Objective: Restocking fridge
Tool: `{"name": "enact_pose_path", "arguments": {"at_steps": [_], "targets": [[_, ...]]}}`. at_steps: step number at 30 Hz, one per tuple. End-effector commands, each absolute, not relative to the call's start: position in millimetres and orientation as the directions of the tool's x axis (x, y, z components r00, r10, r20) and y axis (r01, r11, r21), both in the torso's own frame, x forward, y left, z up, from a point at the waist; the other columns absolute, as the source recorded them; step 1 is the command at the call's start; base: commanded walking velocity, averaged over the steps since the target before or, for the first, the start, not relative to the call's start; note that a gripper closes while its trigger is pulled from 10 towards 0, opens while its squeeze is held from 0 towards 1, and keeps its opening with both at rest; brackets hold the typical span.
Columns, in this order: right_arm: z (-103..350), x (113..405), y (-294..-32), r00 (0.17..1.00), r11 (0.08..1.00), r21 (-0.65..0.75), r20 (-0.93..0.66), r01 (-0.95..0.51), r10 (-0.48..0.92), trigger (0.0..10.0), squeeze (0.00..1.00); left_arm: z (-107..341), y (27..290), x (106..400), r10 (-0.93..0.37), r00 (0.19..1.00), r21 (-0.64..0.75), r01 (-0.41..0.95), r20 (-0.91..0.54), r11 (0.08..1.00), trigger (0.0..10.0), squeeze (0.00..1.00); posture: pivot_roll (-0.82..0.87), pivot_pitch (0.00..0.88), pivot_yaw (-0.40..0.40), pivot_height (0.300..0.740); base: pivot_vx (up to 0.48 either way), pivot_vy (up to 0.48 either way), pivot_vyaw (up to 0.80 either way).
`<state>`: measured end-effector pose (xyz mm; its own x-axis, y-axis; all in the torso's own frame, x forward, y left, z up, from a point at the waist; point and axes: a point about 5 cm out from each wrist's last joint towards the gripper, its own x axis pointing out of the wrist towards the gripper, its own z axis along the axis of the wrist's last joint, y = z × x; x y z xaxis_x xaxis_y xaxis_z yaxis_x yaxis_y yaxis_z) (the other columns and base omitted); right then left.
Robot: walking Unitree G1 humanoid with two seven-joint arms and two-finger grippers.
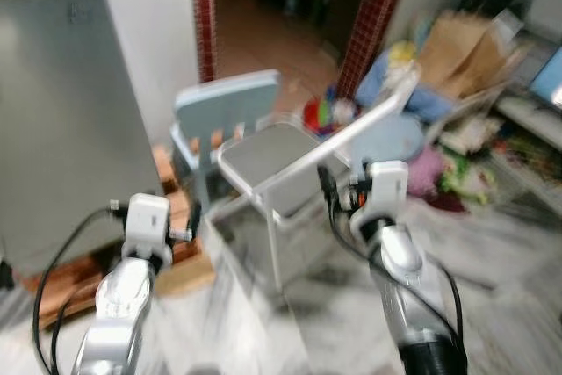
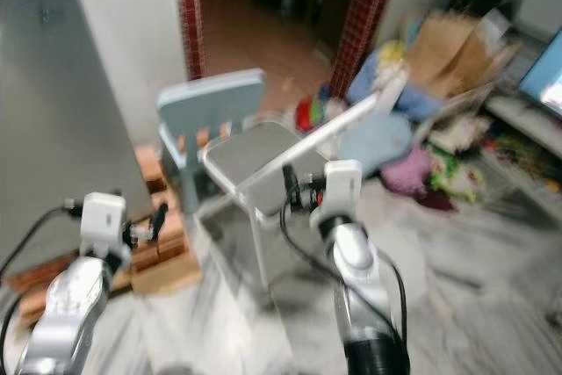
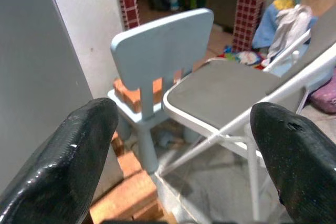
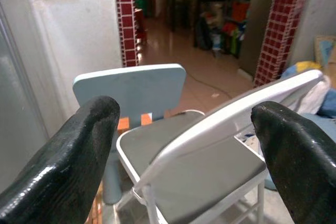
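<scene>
1. My head views are blurred. Both my arms are raised before me over a pale marbled floor (image 1: 518,261), and nothing is in either grip.
2. My left gripper (image 3: 178,129) has its jaws spread wide and empty, with the small light-blue chair (image 3: 160,56) seen between the fingers.
3. My right gripper (image 4: 184,129) also stands with jaws spread wide, holding nothing, in front of the white folding chair (image 4: 220,129) with its grey seat.
4. The fridge (image 1: 61,111), a tall grey slab, stands at my far left; its base sits on bricks and wooden boards (image 1: 180,256). I cannot tell whether its door is open.
5. The blue chair stands just beside the fridge, with the folding chair touching or nearly touching it on the right.
6. At far right a heap of cardboard, cloth and toys (image 1: 457,85) lies against the wall. Between two red-tiled pillars (image 1: 373,15), a doorway opens onto a further room.
</scene>
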<state>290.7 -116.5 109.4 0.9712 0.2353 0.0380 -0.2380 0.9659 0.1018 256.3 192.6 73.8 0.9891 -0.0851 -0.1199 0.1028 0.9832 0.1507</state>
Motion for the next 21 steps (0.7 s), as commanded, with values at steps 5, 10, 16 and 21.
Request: {"name": "enact_pose_path", "arguments": {"at_steps": [5, 10, 16, 21], "targets": [[113.6, 294.7, -110.2, 0.969, 0.963, 0.109, 0.05, -0.248, 0.244, 10.0, 0.0, 71.6, 194.7, 255.9, -0.09, 0.989, 0.191, 0.112, -0.12, 0.975, 10.0, 0.0, 0.1, 0.024, -0.05, 0.74, 0.0, 0.48, -0.8], [113.0, 295.5, -109.7, 0.969, 0.963, 0.11, 0.049, -0.247, 0.243, 10.0, 0.0, 71.1, 192.5, 257.1, -0.105, 0.987, 0.206, 0.129, -0.122, 0.97, 10.0, 0.0, 0.1, 0.019, -0.049, 0.74, 0.0, 0.299, -0.8], [111.1, 295.8, -108.6, 0.968, 0.962, 0.114, 0.05, -0.249, 0.245, 10.0, 0.0, 69.8, 194.1, 258.6, -0.095, 0.986, 0.224, 0.125, -0.138, 0.967, 10.0, 0.0, 0.11, 0.013, -0.049, 0.74, -0.226, 0.285, -0.67], [111.5, 297.0, -106.8, 0.967, 0.96, 0.114, 0.052, -0.255, 0.251, 10.0, 0.0, 67.2, 193.4, 257.9, -0.094, 0.984, 0.274, 0.134, -0.154, 0.952, 10.0, 0.0, 0.11, 0.013, -0.051, 0.74, -0.404, 0.171, 0.0]]}}
